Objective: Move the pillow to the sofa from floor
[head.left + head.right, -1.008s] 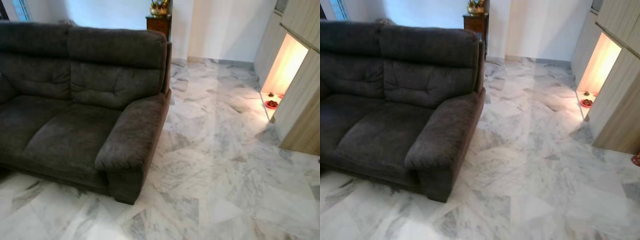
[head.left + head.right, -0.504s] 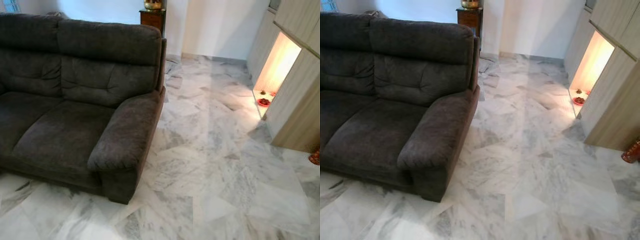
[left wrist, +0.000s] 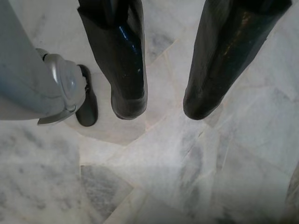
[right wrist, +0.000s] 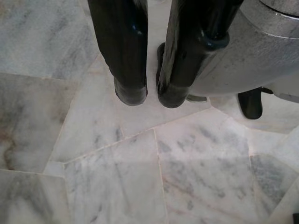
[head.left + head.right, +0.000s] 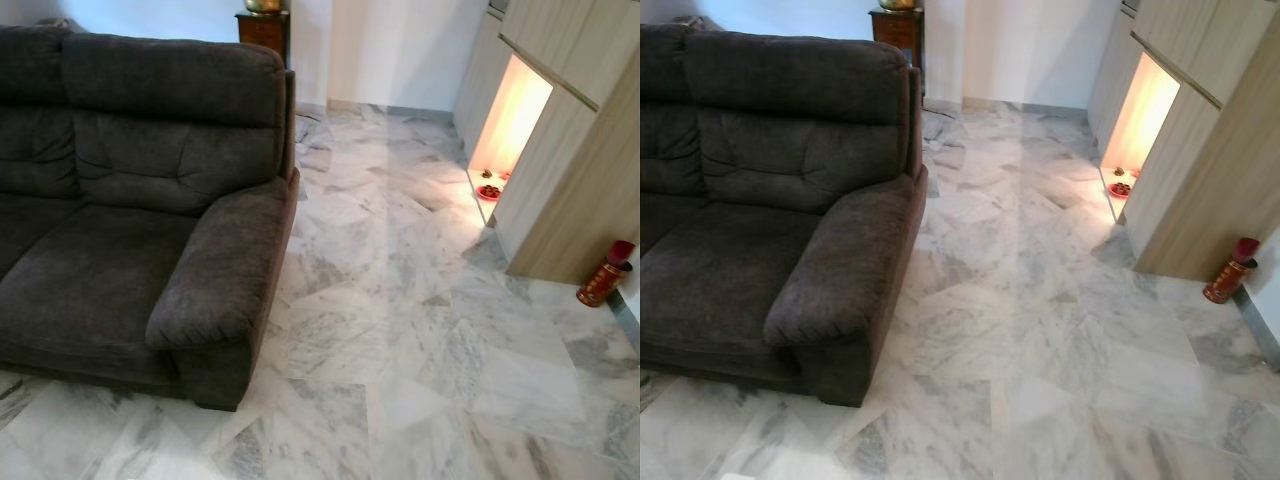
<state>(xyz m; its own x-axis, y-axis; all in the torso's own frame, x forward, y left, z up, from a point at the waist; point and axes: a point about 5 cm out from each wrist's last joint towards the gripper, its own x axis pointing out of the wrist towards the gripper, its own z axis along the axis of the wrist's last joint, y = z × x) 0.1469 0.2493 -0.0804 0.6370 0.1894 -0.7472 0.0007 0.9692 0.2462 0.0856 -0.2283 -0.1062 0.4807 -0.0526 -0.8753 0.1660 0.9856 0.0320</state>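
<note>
A dark grey fabric sofa (image 5: pixel 120 250) stands on the left, its bare seat and wide armrest (image 5: pixel 215 270) towards me. My left gripper (image 3: pixel 166 109) hangs over the marble floor, open, with nothing between its fingers. My right gripper (image 4: pixel 152 98) also hangs above the floor, its two black fingers almost together and holding nothing. My own feet (image 3: pixel 86 102) show beside the grippers.
White and grey marble floor (image 5: pixel 400 300) spreads to the right of the sofa. A wooden cabinet wall (image 5: pixel 570 150) with a lit niche (image 5: pixel 505 120) lines the right side, and a red canister (image 5: pixel 603 280) stands at its foot. A dark wooden side table (image 5: pixel 262 28) is behind the sofa.
The camera has swung to the right: the sofa has slid left in the picture, and the cabinet's near end and the red canister have come into view.
</note>
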